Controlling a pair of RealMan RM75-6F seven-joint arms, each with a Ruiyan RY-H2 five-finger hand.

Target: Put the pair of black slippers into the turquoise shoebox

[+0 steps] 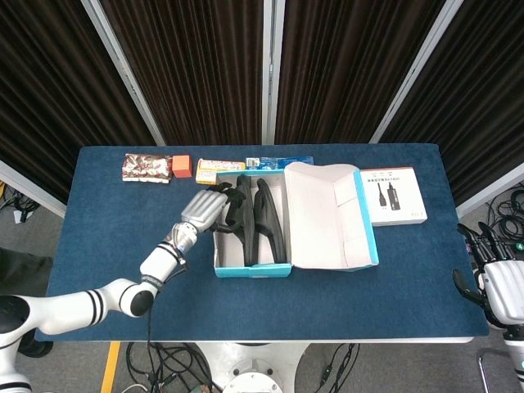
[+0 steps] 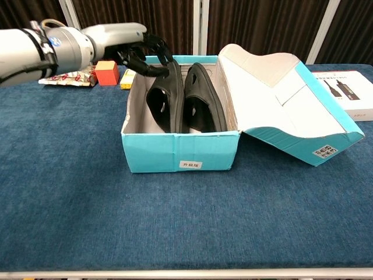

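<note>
The turquoise shoebox [image 1: 254, 269] [image 2: 175, 153] stands open at mid-table, its lid [image 1: 329, 214] [image 2: 280, 93] folded out to the right. Both black slippers [image 1: 264, 223] stand on edge inside it, the left one [image 2: 162, 102] beside the right one [image 2: 201, 104]. My left hand [image 1: 210, 210] [image 2: 141, 54] hovers over the box's far left corner, fingers spread and curved, with fingertips at the left slipper's upper edge; it grips nothing that I can see. My right hand [image 1: 499, 286] hangs open off the table's right edge, away from the box.
A white product box [image 1: 393, 195] [image 2: 345, 88] lies right of the lid. Along the back edge sit a snack packet [image 1: 146, 168], an orange block [image 1: 181, 166] [image 2: 106, 72], a yellow pack [image 1: 219, 168] and a blue item [image 1: 280, 161].
</note>
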